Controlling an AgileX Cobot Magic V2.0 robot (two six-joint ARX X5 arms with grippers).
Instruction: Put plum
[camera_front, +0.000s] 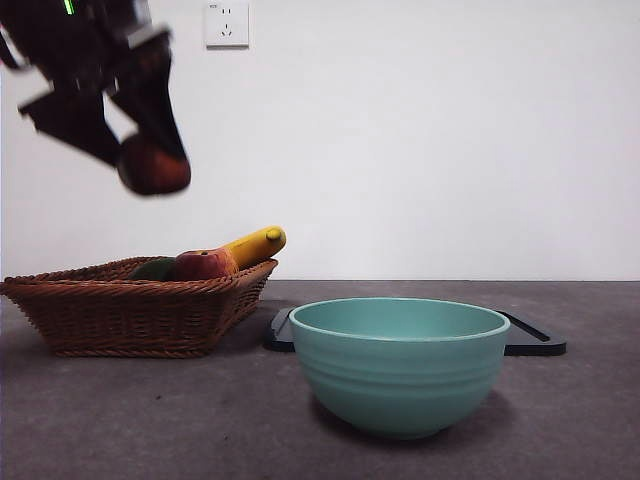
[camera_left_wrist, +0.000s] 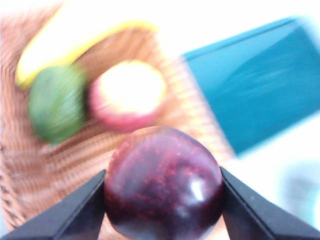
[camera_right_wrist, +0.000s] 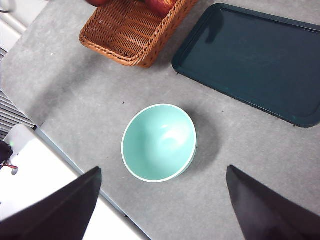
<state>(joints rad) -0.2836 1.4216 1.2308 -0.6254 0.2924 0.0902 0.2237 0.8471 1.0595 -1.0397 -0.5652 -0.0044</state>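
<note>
Counter: we see it far beneath both pincers.
Tray: dark teal, beyond the right pincer.
Basket: directly under the left pincer.
Bowl: mint green, below the right pincer, whose jaws we see spread wide.
Left pincer: clamped on the plum, raised above the basket.

No text, label, brand, number or sign can be read in any view. The white wall socket in the front view shows only its slots, with no printing that can be made out.
</note>
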